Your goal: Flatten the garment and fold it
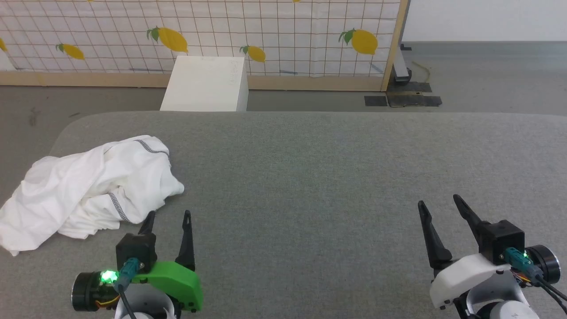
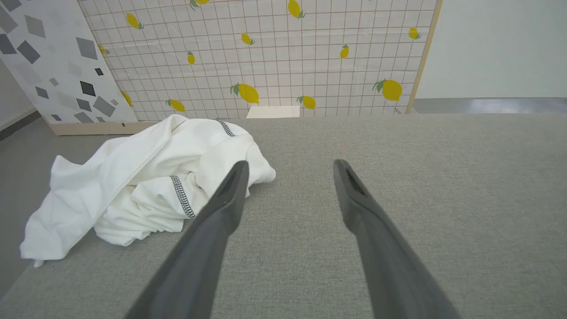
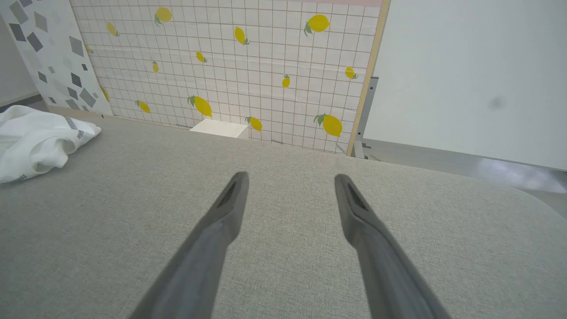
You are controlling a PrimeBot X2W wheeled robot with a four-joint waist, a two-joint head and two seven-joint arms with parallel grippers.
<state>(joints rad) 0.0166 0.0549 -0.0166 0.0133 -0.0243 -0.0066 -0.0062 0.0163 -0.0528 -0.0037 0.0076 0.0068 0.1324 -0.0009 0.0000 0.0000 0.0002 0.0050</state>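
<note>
Hovering over the grey table (image 1: 310, 177), jaws apart: left gripper (image 1: 170, 213) just beside the crumpled garment (image 1: 88, 186) at left, right gripper (image 1: 438, 200) well apart, presumably poised to flatten it.

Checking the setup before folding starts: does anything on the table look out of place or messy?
The garment lies crumpled in a heap at the left edge of the table, one part seemingly hanging over the side. Nothing else stands out.

The grey table (image 1: 310, 177) is unobstructed across its middle and right. A crumpled white shirt (image 1: 88, 190) blocks its left edge.
</note>
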